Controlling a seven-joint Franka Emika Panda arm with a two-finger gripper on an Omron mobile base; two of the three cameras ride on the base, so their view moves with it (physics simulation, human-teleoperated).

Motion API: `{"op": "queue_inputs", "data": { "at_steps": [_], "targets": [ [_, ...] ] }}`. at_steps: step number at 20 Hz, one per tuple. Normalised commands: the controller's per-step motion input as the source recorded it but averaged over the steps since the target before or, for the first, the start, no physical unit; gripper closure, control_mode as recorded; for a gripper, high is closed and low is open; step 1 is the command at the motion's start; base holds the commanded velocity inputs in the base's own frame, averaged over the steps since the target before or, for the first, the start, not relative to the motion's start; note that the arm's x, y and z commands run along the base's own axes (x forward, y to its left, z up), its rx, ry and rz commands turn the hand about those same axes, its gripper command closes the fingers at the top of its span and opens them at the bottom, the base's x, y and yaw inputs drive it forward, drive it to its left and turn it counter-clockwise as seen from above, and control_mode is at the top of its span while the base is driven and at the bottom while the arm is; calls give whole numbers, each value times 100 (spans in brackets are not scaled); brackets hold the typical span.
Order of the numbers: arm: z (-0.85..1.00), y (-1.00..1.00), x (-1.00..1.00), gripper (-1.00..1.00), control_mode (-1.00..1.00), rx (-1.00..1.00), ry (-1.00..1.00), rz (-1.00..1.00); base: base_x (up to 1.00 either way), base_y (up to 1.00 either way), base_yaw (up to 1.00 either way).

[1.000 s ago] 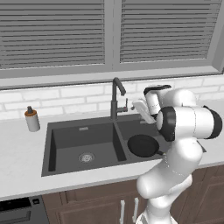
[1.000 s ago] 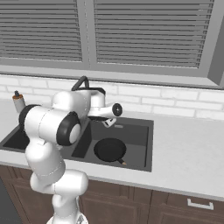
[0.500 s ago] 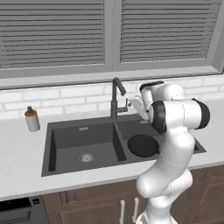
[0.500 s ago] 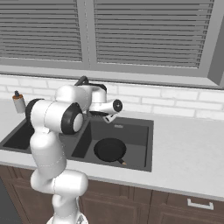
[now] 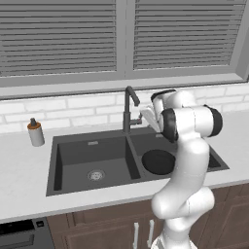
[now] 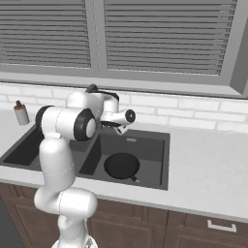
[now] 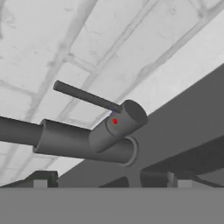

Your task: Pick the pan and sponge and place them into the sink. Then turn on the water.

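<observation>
As the hand view showed, the gripper (image 7: 111, 179) stood with its jaws spread wide and gripped nothing, its two dark fingertips (image 7: 41, 178) rising on either side of the base of the faucet (image 7: 78, 138) without touching it. We saw the faucet's thin side lever (image 7: 85, 97) jutting from a short stub on the body, just beyond the fingertips, with the white brick wall (image 7: 52, 39) behind. From the left base view we placed the gripper (image 5: 146, 116) just to the right of the faucet (image 5: 128, 109), at the back rim of the sink (image 5: 73, 141). The pan (image 5: 158, 161) lay flat on the floor of the right basin, below the gripper and well apart from it; in the right base view its handle (image 6: 134, 179) pointed toward the front wall of the basin. We could not make out the sponge. A soap bottle (image 5: 35, 132) stood on the counter (image 5: 19, 180) left of the sink.
</observation>
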Motion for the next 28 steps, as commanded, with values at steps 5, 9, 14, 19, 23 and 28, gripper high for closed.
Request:
{"op": "queue_inputs", "data": {
  "at_steps": [5,9,14,19,23,28],
  "targets": [
    [-19,1,35,-100,-100,0,0,0,0,0,0],
    [-12,4,32,-100,-100,0,0,0,0,0,0],
    [-12,2,27,-100,-100,0,0,0,0,0,0],
    [-12,0,27,-100,-100,0,0,0,0,0,0],
    [-6,0,21,-100,-100,3,0,0,0,0,0],
    [-1,0,10,100,-100,2,0,0,0,0,0]
  ]
}}
